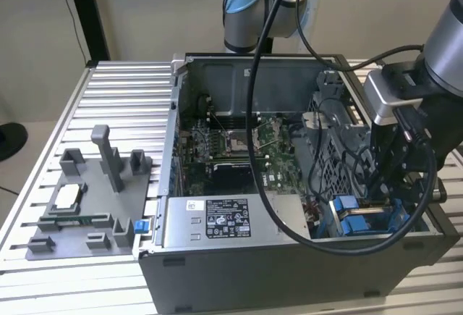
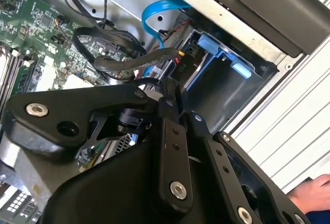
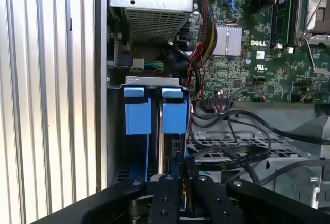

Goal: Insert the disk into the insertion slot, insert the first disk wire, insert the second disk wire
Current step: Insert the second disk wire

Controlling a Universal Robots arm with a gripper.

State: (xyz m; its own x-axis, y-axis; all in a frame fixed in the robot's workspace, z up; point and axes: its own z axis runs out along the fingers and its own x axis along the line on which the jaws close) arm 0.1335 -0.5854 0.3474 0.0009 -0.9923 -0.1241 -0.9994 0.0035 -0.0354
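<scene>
- The grey power-supply box (image 1: 217,232) in the exterior view carries a black label (image 1: 218,219) with rows of fine print and small marks, none of which can be read.
- In the first wrist view, the green motherboard (image 3: 268,74) bears a short white printed word (image 3: 262,42) beside the silver heatsink (image 3: 228,40).
- Below that word sits a small white sticker (image 3: 260,54), possibly a code, which is illegible.

Open computer case (image 1: 289,257) on a slatted table (image 1: 123,83), with a parts tray (image 1: 79,213) beside it on the exterior view's left. Inside: motherboard (image 1: 239,145) at centre, power-supply box (image 1: 217,221) along the near wall, insertion slot (image 1: 358,217) at the near corner on the exterior view's right. Gripper (image 3: 183,183) just above the slot's blue tabs (image 3: 154,110), amid loose cables (image 3: 232,147).
</scene>
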